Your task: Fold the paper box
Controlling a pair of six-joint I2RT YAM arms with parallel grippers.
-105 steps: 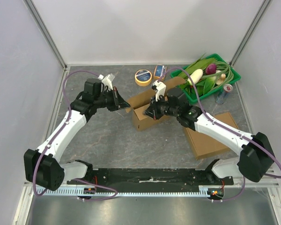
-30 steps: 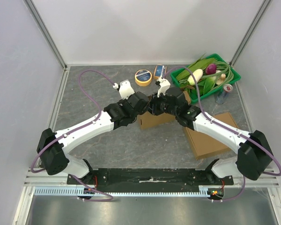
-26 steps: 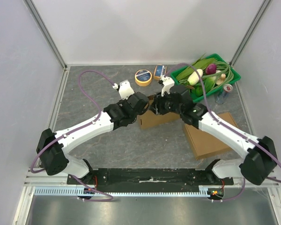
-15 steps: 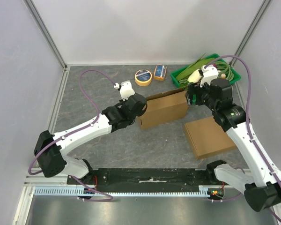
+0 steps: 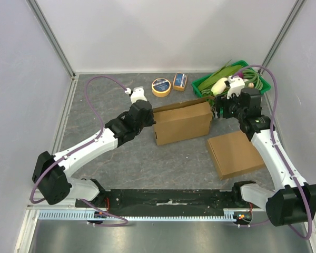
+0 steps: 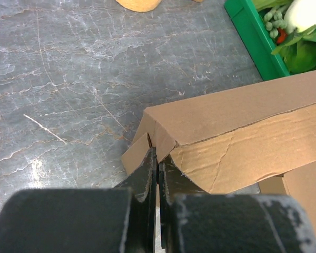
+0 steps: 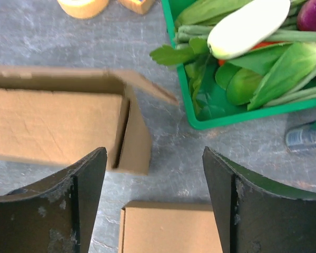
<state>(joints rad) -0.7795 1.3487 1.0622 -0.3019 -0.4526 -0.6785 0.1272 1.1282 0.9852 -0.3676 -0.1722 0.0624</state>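
Left pincer: fingers pressed together, tips touching the top corner at the left end of the paper box. Whether any cardboard lies between them cannot be told.

Right pincer: fingers spread wide, holding nothing, hovering just off the box's right end and apart from it.

Counter: grey marbled surface, bounded by walls at the back, left and right. The left half and the strip in front of the box give the widest open room. The right rear corner is crowded.

Paper box: brown, lying lengthwise near the counter's centre, between the two pincers, with its top not fully closed. At its right end a side flap stands out open, angled toward the green tray. A smaller flap shows at the left end, just beside the left fingertips.

Flat cardboard: lies on the counter near the box's front right corner, apart from it.

Green tray: holds vegetables and sits behind and to the right of the box's right end. The open flap's edge comes near its rim without touching.

Tape roll and small carton: side by side behind the box, near the back wall.

Bottle: lies just outside the tray's near rim.
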